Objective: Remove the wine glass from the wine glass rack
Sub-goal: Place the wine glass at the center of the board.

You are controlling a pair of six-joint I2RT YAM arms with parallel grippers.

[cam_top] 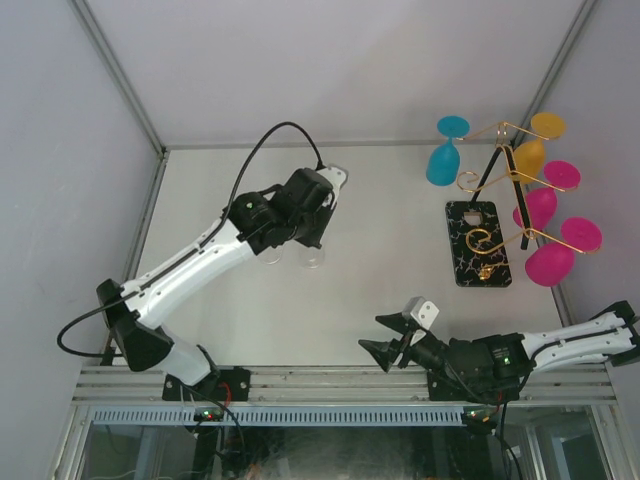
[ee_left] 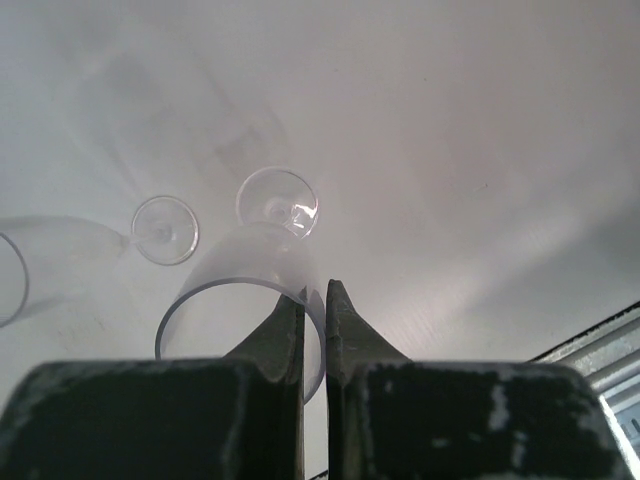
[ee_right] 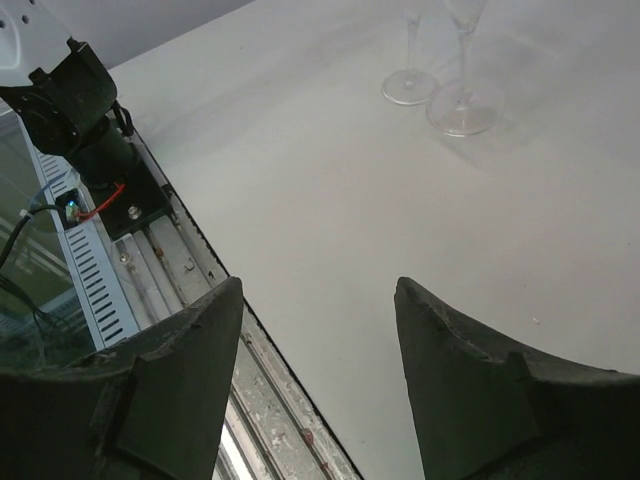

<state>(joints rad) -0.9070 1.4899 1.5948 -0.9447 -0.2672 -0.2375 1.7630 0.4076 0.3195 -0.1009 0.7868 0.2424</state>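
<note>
The wine glass rack point(cam_top: 500, 170), gold wire on a black marbled base point(cam_top: 477, 243), stands at the far right. From it hang a blue wine glass point(cam_top: 443, 160), a yellow one point(cam_top: 530, 150) and two pink ones point(cam_top: 540, 205) point(cam_top: 552, 262). My left gripper point(ee_left: 313, 290) point(cam_top: 305, 225) is mid-table, shut on the rim of a clear wine glass point(ee_left: 235, 290), one finger inside the bowl and one outside. Its foot point(ee_left: 278, 201) points down at the table. My right gripper point(ee_right: 318, 290) point(cam_top: 372, 335) stands open and empty over the near table edge.
A second clear glass point(ee_left: 165, 230) point(cam_top: 270, 255) stands right beside the held one, on its left in the wrist view. Both clear glasses' feet point(ee_right: 408, 87) point(ee_right: 462, 115) show far ahead of the right gripper. The metal rail point(ee_right: 170, 300) runs along the near edge.
</note>
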